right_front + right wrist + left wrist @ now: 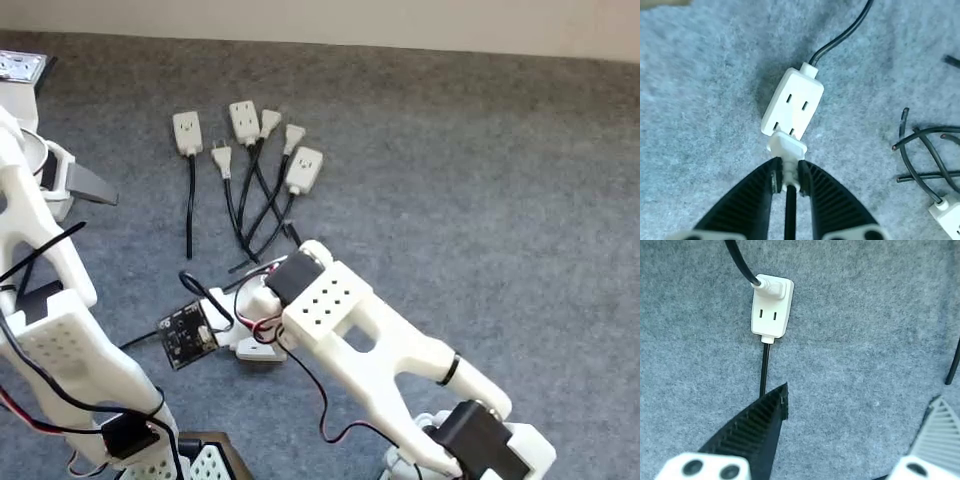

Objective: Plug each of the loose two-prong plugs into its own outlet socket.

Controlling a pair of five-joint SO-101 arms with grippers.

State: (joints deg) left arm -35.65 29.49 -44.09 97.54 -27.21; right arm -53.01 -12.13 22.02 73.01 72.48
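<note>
In the high view, three white outlet sockets (244, 122) lay on the grey carpet (500, 150). Among them were three loose two-prong plugs (221, 157), none of them seated. Every piece trailed a black cord (190, 205), and the cords crossed in a bundle towards the right arm (340, 320). The left arm (60, 340) stood at the edge, well apart from them.

In the left wrist view, one outlet socket (770, 310) lay slots up with a cord at each end. I could not tell whether the lower cord ended in a seated plug. The left gripper (862, 395) was spread wide, nothing between its fingers, near the socket but not touching it.

In the right wrist view, the right gripper (788, 170) pinched a two-prong plug (786, 145) at its neck, where the cord leaves. The plug's front was at the slotted top face of a white socket (792, 105), and how deep the prongs sat was hidden. That view held two sockets and one plug, the second socket (947, 215) lying near the cut cord ends (905, 145).

The plugs looked light, rigid and smooth, on cords springy enough to twist them. The firmer hold would probably be on the moulded body's flat sides. The sockets looked light and unanchored, so one would likely slide when pushed.
</note>
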